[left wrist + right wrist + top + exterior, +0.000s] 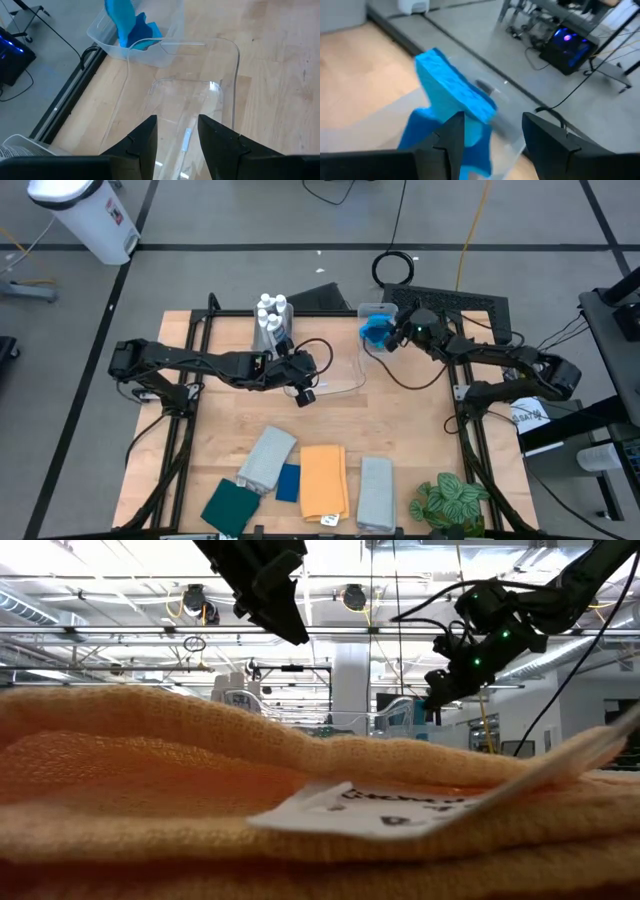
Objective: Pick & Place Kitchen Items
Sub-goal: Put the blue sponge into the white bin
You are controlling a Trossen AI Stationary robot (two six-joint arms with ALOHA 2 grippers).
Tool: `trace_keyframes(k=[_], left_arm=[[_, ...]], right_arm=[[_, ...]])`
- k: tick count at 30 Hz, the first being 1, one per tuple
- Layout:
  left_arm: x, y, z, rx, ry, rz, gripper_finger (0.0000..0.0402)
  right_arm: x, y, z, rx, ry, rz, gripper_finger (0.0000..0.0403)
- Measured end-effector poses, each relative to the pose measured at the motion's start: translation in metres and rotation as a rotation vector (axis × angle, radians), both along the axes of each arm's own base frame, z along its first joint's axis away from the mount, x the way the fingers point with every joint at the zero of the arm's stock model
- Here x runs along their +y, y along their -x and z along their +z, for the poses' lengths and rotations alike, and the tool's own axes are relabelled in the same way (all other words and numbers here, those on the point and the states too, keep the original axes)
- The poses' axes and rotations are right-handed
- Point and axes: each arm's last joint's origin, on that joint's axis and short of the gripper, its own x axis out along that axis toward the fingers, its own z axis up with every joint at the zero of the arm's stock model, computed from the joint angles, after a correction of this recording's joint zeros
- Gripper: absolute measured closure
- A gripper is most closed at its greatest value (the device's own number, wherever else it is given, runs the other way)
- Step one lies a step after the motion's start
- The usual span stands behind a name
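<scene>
Bottles (271, 308) stand at table's (410, 435) far edge; clear bin (340, 365) right of them, sponge bin (374, 313) beyond. Folded cloths (322, 480) are ranged along near edge, plant (450, 502) rightmost.

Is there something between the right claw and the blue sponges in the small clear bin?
Nothing visible. The right claw hangs just above the blue sponges, its open fingers pointing at the top sponge; the small clear bin has no lid.

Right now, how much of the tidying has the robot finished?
Partly done. White bottles sit in one bin, blue sponges in another. The right claw hovers over those sponges, with one standing upright beyond its fingers. The left claw hangs open over an empty clear bin. The folded cloths lie unsorted.
</scene>
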Motion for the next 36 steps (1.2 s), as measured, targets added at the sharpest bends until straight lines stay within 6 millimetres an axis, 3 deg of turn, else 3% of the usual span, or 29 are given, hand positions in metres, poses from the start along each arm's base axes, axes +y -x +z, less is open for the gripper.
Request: trace_keyframes(k=[24, 30, 33, 36], left_arm=[[0.0, 0.0, 0.0, 0.0, -0.002, -0.001, 0.0256], [0.0, 0.0, 0.0, 0.001, -0.008, -0.006, 0.0256], [0.001, -0.001, 0.001, 0.001, -0.019, -0.014, 0.0256], [0.002, -0.001, 0.002, -0.009, -0.022, -0.012, 0.0256]], right_arm=[[-0.004, 0.0, 0.008, -0.047, 0.076, 0.002, 0.0238], [-0.006, -0.002, 0.016, -0.166, 0.098, -0.022, 0.0238], [-0.015, -0.001, 0.02, -0.239, 0.048, -0.05, 0.0238], [-0.039, 0.001, 0.029, -0.24, -0.064, -0.045, 0.0238]])
